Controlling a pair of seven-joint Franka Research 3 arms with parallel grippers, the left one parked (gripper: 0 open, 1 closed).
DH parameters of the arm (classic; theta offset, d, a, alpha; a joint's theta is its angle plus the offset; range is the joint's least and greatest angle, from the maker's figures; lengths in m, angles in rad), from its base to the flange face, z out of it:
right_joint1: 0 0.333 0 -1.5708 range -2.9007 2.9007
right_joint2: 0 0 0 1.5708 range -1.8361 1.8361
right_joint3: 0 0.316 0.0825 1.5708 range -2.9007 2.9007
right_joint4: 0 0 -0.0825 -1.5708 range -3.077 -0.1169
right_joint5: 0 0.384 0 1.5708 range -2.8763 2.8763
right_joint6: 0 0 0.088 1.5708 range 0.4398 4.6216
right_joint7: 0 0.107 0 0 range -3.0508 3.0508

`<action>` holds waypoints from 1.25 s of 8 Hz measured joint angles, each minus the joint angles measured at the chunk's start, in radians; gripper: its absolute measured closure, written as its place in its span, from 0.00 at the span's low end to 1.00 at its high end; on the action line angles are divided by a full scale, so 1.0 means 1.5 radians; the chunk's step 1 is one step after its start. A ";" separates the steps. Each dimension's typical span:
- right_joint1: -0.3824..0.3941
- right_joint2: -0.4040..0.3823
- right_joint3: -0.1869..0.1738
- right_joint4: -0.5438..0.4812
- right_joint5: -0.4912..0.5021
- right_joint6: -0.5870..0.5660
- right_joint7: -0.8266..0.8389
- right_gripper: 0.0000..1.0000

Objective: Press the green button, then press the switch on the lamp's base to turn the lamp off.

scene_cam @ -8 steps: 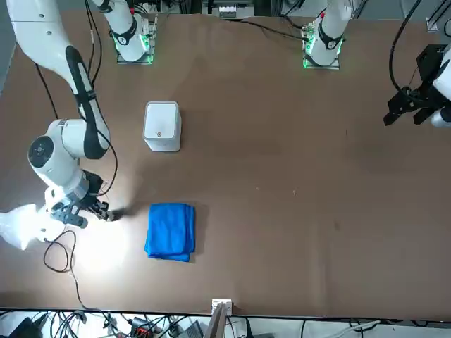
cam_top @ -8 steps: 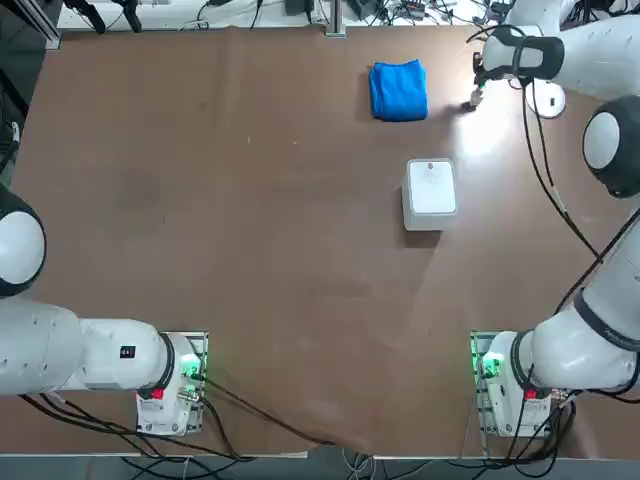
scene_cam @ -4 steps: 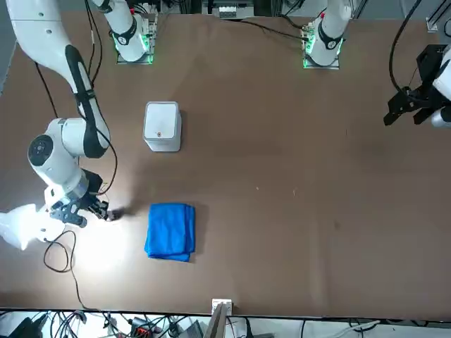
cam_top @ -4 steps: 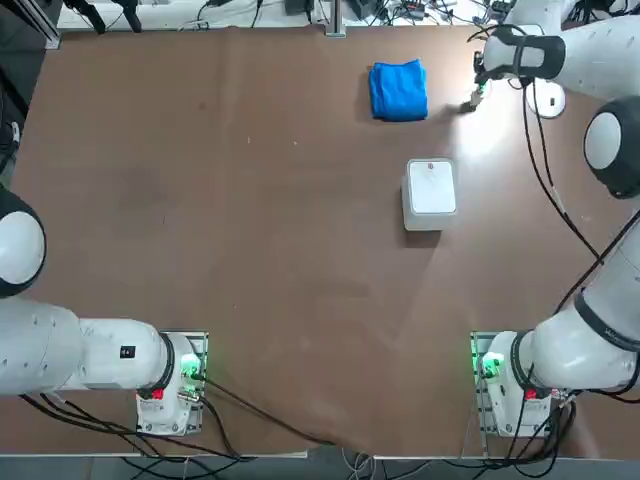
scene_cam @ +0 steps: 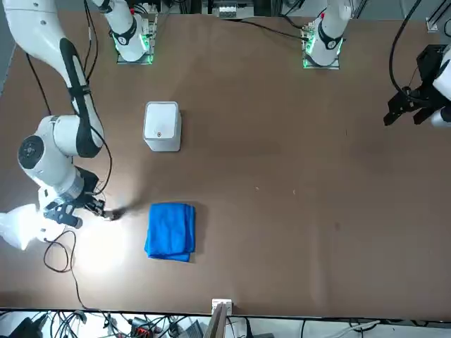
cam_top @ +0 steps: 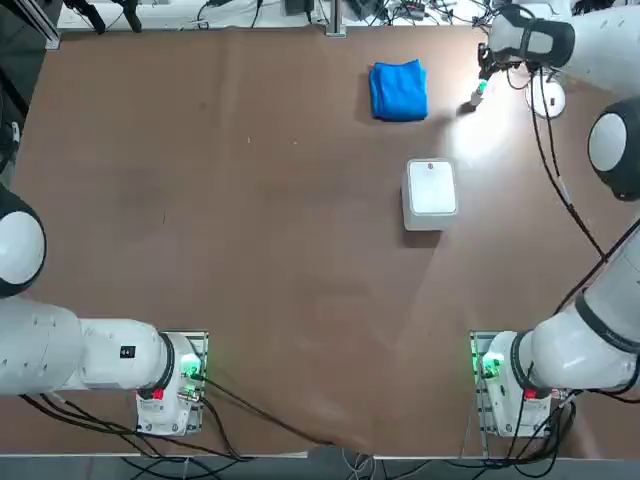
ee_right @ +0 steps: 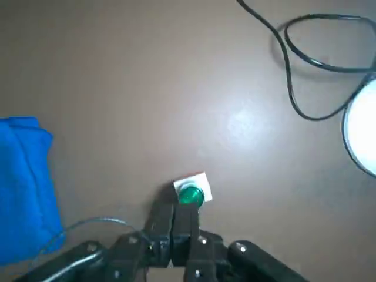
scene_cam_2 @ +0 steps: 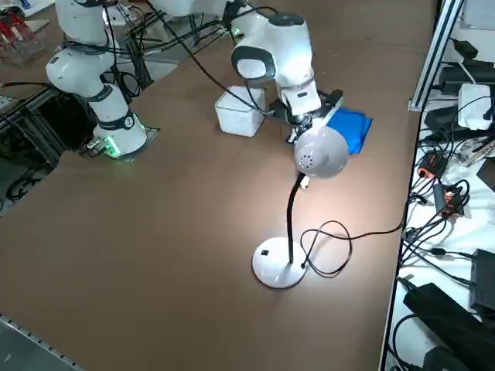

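at upper right of the top view, right gripper (ee_right: pixel 176 220) w/ fingers pressed together is at or above the green button (ee_right: pixel 190 194), contact unclear, lamp (scene_cam_2: pixel 319 153) lit, so step 1 looks underway at best & the switch (scene_cam_2: pixel 264 251) on the lamp's base (scene_cam_2: pixel 277 269), lower centre of side view, is untouched.

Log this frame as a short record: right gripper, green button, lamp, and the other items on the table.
gripper: right gripper shut, fingertips at or above the green button, contact unclear
lamp: lit, bright patch on the table near the button
lamp's base: white disc, switch untouched
blue cloth: folded, beside the button
white box, nearer the robot than the cloth
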 joint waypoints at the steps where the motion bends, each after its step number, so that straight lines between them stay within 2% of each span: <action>1: 0.000 -0.024 0.000 0.021 0.000 -0.067 0.002 0.99; 3: -0.006 -0.087 -0.003 0.028 0.000 -0.234 0.006 0.99; 4: -0.020 -0.116 -0.006 0.017 0.000 -0.297 0.006 0.99; 5: -0.038 -0.144 -0.008 -0.014 -0.001 -0.319 -0.001 0.99; 7: -0.096 -0.200 -0.011 -0.113 -0.003 -0.296 -0.043 0.99; 9: -0.171 -0.242 -0.014 -0.211 -0.003 -0.207 -0.133 0.99; 10: -0.198 -0.246 -0.015 -0.241 -0.002 -0.157 -0.163 0.99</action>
